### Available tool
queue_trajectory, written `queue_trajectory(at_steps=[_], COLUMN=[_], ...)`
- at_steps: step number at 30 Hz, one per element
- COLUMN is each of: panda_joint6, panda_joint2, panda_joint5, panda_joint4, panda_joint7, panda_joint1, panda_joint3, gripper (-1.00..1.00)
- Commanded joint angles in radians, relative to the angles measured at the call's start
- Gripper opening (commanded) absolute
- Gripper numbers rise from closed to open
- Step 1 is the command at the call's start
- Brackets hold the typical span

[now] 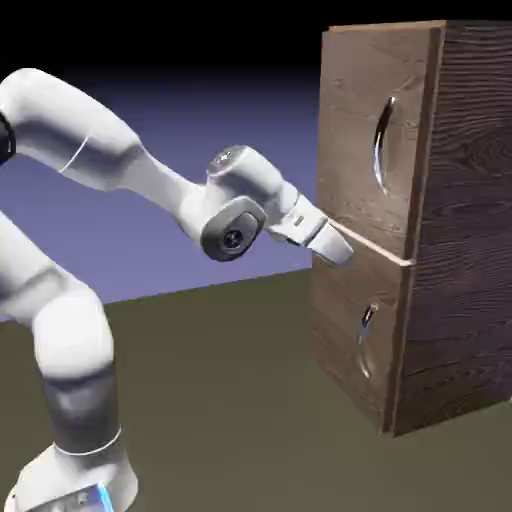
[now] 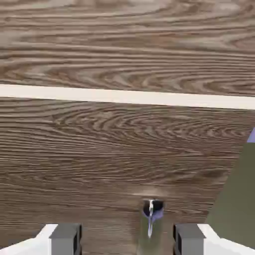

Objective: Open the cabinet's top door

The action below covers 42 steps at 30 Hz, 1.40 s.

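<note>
"Where's the top door?"

"The large, upright brown wood-grain top door (image 1: pixel 352 100) is the upper front panel of the tall, boxy brown cabinet (image 1: pixel 475 160), on the exterior view's right. It lies shut, with its long, curved silvery handle (image 1: pixel 384 145) near the edge by the darker side panel (image 1: pixel 470 250)."

"And below it?"

"A thin, pale strip (image 1: pixel 375 245), then the shorter brown wood-grain lower door (image 1: pixel 350 295) with its smaller, curved silvery handle (image 1: pixel 367 340)."

"What about the arm?"

"The smooth white jointed arm (image 1: pixel 100 140) reaches over from the exterior view's left. The white two-finger gripper (image 1: pixel 332 243) tilts downward in front of the cabinet, around the height of the strip, and well apart from the long handle."

"Is it gripping anything?"

"No, its jaws are parted. The hand view shows the small grey fingertips (image 2: pixel 189 239) on either side, with nothing clasped between them."

"I see something shiny there, though."

"One end of a handle shows between the tips in that view, beyond them. It's probably the smaller one, but so little of it shows that I wouldn't swear to it. The pale strip crosses the wood grain above."
</note>
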Motion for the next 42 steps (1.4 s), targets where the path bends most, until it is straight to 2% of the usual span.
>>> queue_trajectory(at_steps=[1,42], panda_joint6=[-0.002,-0.069], panda_joint2=[-0.005,-0.19], panda_joint5=[-0.044,-1.827], panda_joint4=[0.007,0.308], panda_joint7=[0.036,1.502], panda_joint1=[0.012,0.499], panda_joint3=[-0.012,-0.508], gripper=[0.0,0.0])
